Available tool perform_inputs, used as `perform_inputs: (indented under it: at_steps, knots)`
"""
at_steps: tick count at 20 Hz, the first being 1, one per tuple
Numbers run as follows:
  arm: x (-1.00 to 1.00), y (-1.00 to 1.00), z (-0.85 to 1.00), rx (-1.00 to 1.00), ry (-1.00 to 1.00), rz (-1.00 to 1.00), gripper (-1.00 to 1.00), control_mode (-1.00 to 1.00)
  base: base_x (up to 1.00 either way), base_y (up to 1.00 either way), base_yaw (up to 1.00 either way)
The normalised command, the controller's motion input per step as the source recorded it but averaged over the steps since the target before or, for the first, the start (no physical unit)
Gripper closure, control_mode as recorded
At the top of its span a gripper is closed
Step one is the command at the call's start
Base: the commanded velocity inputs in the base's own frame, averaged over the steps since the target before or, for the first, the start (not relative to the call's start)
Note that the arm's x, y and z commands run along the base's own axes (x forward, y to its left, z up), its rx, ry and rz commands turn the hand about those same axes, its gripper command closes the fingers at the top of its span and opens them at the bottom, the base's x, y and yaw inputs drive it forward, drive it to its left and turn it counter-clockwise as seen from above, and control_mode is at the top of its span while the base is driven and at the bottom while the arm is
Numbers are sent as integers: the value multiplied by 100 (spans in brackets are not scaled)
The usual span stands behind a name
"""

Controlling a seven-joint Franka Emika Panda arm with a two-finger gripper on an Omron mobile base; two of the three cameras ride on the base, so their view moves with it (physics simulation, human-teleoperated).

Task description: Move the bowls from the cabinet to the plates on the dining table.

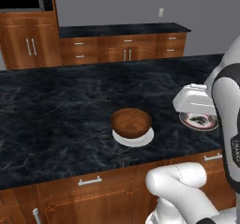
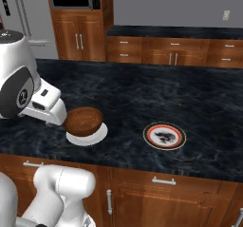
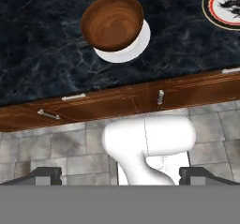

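- The table (image 1: pixel 56 106) is stretching wide and dark, with bare marble lying open behind the brown bowl and to its far side; I judge that is giving plenty of room for the arm to swing away.
- The white plate (image 1: pixel 140 138) is sitting near the table's front edge, and the brown bowl (image 1: pixel 131 122) is resting on it, upright but off-centre, overhanging the plate's rim on one side.
- The patterned plate (image 2: pixel 164 136), red-ringed with a dark motif, is lying beside the brown bowl along the same front edge, apart from it and carrying nothing.
- The cream bowl is yet to be fetched, so by my reading the task is about half done.
- The fingers (image 3: pixel 120 174) are standing fully apart and gripping nothing; in the hand view they are pointing down past the table's front at the tiled floor.
- Risk: the hand is hanging well above and away from the brown bowl, only seeming close in the right base view, but a careless swing could still be knocking the bowl off its plate or toward the front edge.
- Risk: an off-centre bowl could be sliding if bumped.
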Motion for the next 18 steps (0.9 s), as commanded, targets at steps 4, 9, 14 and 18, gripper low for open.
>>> perform_inputs:
  at_steps: [4, 9, 14, 18]
  knots:
    - [47, -11, -14, -12, -5, 0, -100, -100, 0, 0, 0]
    - [0, 0, 0, 0, 0, 0, -100, -100, 0, 0, 0]
    - [0, 4, 0, 0, 0, 0, -100, -100, 0, 0, 0]
    - [0, 2, 0, 0, 0, 0, -100, 100, 1, -1, 0]
